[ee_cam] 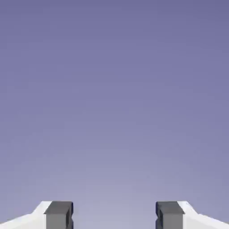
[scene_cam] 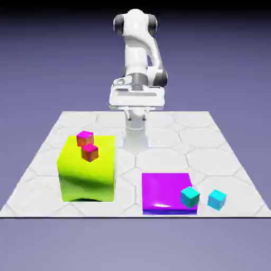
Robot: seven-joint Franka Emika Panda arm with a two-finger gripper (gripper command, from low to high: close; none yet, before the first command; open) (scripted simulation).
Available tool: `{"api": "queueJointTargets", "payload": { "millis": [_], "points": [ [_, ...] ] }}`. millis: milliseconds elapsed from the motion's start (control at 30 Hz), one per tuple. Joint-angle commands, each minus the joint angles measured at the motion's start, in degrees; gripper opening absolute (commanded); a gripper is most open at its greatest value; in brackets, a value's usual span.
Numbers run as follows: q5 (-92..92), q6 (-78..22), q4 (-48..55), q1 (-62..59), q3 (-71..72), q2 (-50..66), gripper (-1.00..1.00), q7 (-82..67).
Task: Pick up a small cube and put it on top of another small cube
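In the exterior view, the small sky-blue cube [scene_cam: 216,199] sits tilted near the white tabletop's [scene_cam: 206,159] front edge, toward the exterior view's right, just beside the small turquoise cube [scene_cam: 190,197] by the flat glossy purple block [scene_cam: 166,190]. The white two-finger gripper [scene_cam: 137,117] is well apart from them.

In the hand view, its jaws stand wide apart with only blue-violet backdrop [ee_cam: 114,112] between.

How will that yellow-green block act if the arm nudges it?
The yellow-green block probably won't tip easily, given its broad, squat shape. Its bulging, curved front might make it rock slightly. The small cubes on top could slide off.
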Motion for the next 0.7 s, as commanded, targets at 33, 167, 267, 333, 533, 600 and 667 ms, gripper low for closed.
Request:
{"api": "queueJointTargets", "payload": {
  "millis": [33,167,267,333,533,600,667],
  "points": [
    [-4.1,-3.12,2.94,2.5,0.56,4.16,0.0,-2.57],
    [-12.29,-9.34,8.8,7.5,1.67,12.46,0.0,-7.72],
    [-18.44,-14.01,13.2,11.25,2.5,18.69,0.0,-11.58],
    [-22.53,-17.12,16.14,13.75,3.06,22.84,0.0,-14.15],
    [-34.82,-26.46,24.93,21.24,4.73,35.3,0.0,-21.86],
    [-38.92,-29.58,27.87,23.74,5.28,39.46,0.0,-24.44],
    [-43.02,-32.69,30.8,26.24,5.84,43.61,0.0,-27.01]
  ]
}}
